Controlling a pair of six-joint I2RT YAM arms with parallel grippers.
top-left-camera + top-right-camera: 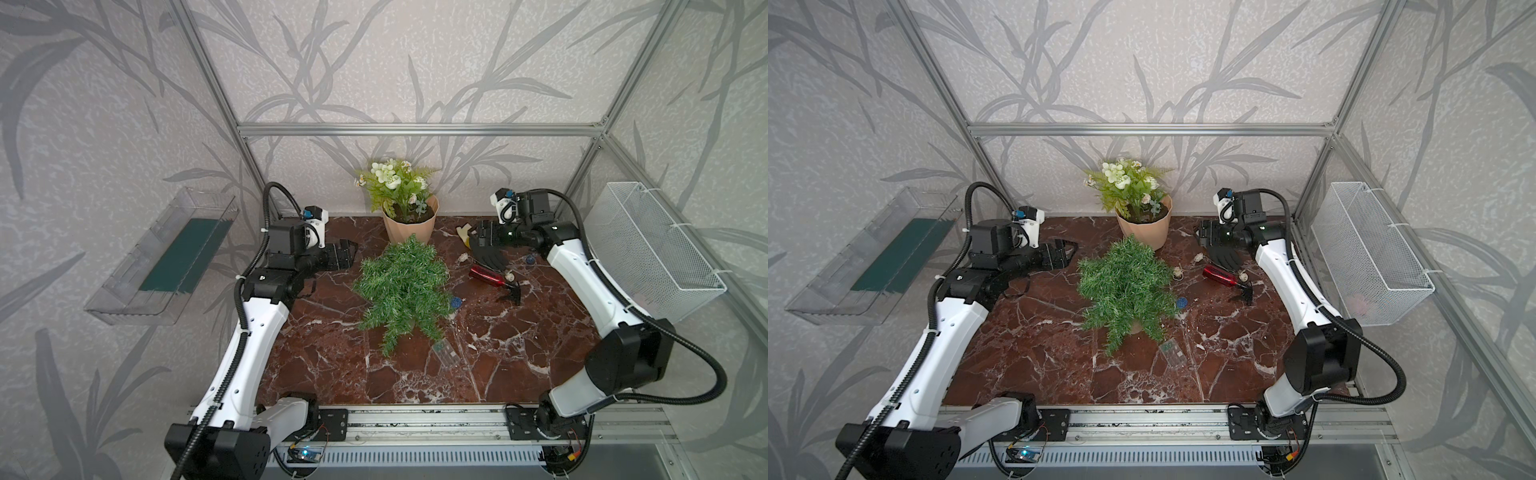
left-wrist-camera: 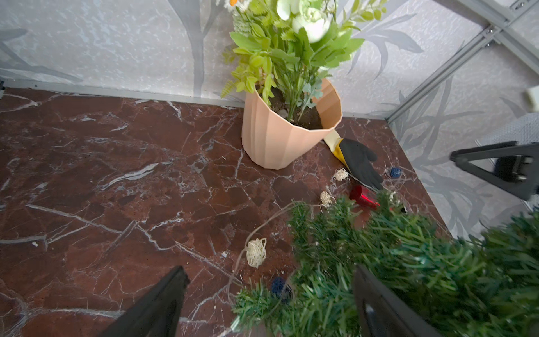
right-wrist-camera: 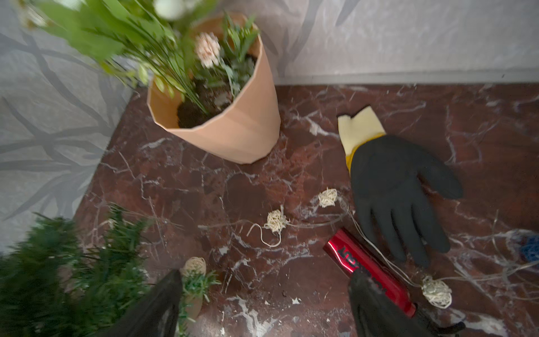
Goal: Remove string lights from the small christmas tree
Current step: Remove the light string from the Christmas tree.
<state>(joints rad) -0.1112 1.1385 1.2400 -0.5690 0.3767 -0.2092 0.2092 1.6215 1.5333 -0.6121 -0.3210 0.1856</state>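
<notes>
Nearest lies the clear battery box (image 1: 445, 352) of the string lights (image 3: 275, 221), beside the small christmas tree (image 1: 401, 286). The wire, probably limp and light, trails right. Better to pinch it near a ball. The left gripper (image 2: 269, 270) and right gripper (image 3: 264, 275) are open and empty.

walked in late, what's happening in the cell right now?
The job is getting the string lights off the small christmas tree. Most of the strand lies on the table beside the tree, around the black glove and red spray bottle. One blue ball sits among the branches. The left pincer and right pincer are open, holding nothing.
</notes>
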